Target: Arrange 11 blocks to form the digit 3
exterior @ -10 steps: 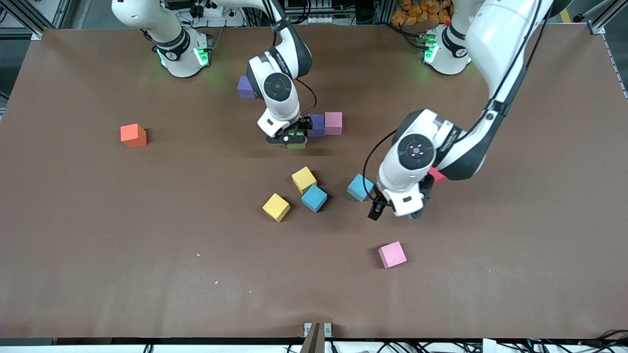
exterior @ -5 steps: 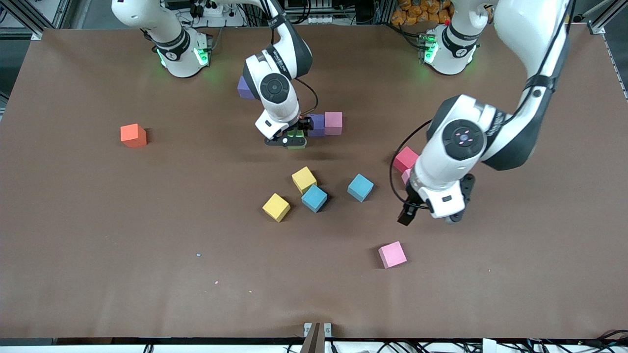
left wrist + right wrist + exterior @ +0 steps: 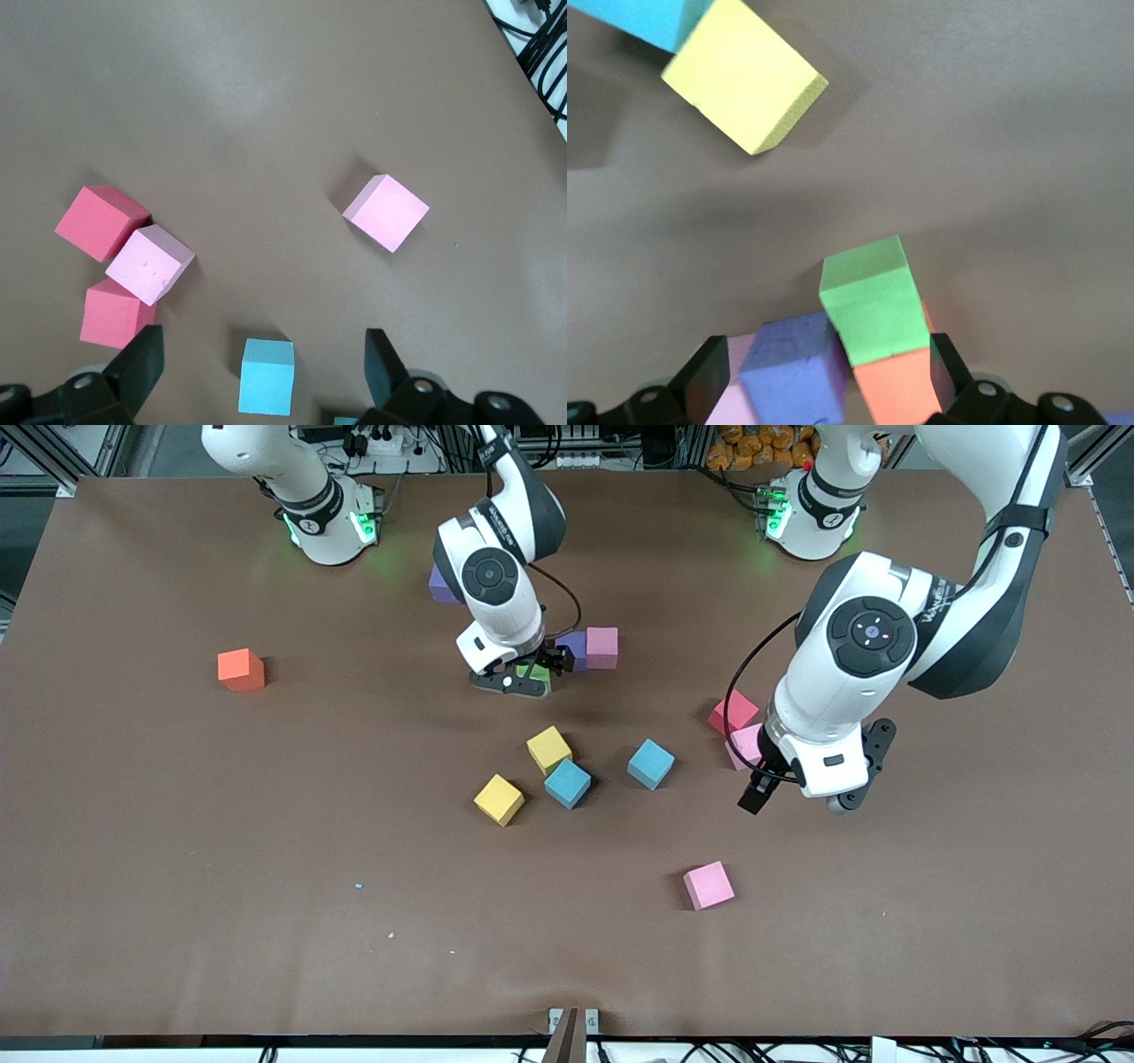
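Started cluster: a green block lies touching a purple block, which touches a pink block; purple and pink form a short row running along the worktop's length, toward the robots' bases from mid-worktop. The right wrist view shows green resting on or against an orange-red block, tilted, beside purple.
Second purple block: farther from the front camera, mostly hidden by the right arm.
Middle group: yellow block touching a light blue block corner to side; another yellow block just beside them, apart; a second light blue block near, toward the left arm's end. All sit turned at angles.
Red-pink huddle: in the left wrist view two red blocks flank a pale pink block, all touching.
Lone pink block: nearest the front camera, open worktop all round.
Orange block: alone toward the right arm's end, well apart.
Right tool: raised over the green block, fingers spread wide above the cluster, clamping nothing.
Left tool: released, fingers apart, over bare worktop just beside the huddle.
Open room: broad bare surface along the edge nearest the front camera.
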Motion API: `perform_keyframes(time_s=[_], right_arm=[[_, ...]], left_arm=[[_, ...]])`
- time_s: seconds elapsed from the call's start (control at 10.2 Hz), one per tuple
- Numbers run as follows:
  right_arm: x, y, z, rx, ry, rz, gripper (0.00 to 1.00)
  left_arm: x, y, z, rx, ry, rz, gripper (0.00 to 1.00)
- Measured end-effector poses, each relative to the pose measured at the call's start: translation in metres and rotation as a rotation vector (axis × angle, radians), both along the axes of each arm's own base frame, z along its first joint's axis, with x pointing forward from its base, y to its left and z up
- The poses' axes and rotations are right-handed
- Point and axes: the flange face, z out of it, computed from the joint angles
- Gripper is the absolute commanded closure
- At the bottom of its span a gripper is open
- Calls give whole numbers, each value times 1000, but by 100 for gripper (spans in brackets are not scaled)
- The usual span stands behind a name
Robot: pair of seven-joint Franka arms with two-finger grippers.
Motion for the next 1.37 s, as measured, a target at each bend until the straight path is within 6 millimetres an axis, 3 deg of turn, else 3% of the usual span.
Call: perform_keyframes(time_s=[0.29, 0.68, 1.08, 1.37], right_arm=[[22, -10, 23, -76, -44, 32, 0], [80, -63, 22, -21, -91, 10, 0], [120, -102, -16, 8, -118, -147, 0], [134, -110, -40, -25, -116, -290, 0]], left_arm=[[1, 3, -1, 2, 1, -6, 0], [11, 25, 5, 12, 6, -97, 0], [23, 61, 22, 32, 28, -204, 0], [28, 96, 34, 42, 53, -206, 0]])
